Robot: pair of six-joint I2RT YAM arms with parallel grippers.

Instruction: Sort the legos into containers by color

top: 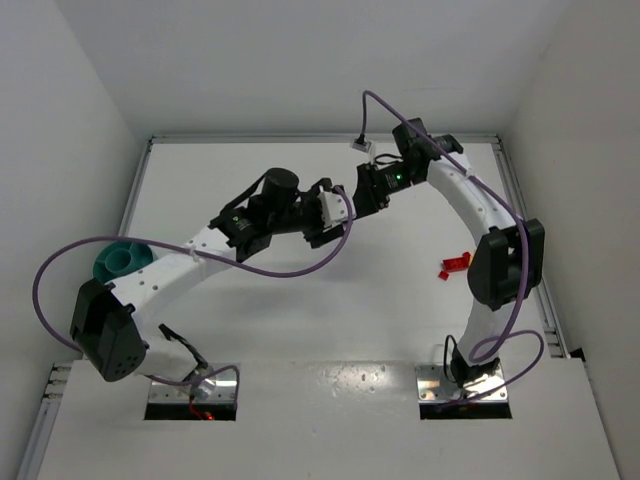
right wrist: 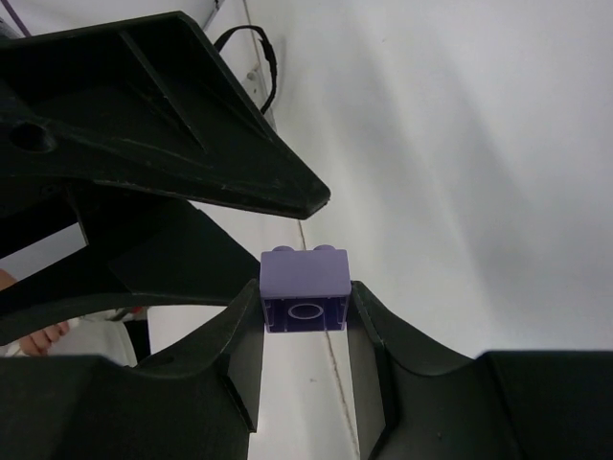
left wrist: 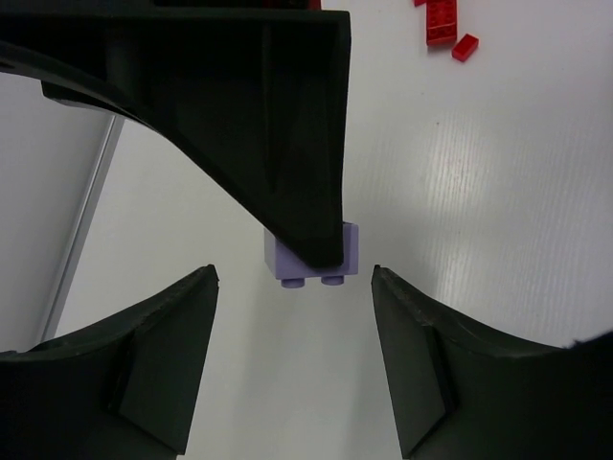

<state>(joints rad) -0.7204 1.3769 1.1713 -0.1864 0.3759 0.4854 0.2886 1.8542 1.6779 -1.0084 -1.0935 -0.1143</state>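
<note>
The bowl (top: 122,262) sits at the far left. Well to its right, my left gripper (left wrist: 295,278) stands spread, its fingers either side of the purple brick (left wrist: 330,261) and not touching it. My right gripper (right wrist: 306,299) clenches that brick by its sides. I judge this a handover: I should centre, close on the free faces, then loosen the right. Red bricks (top: 455,264) lie farthest from the bowl.

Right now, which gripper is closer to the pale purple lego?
Right. The right gripper pinches the pale purple lego between its fingers. The left gripper is open, its fingers just short of the lego, not touching.
</note>
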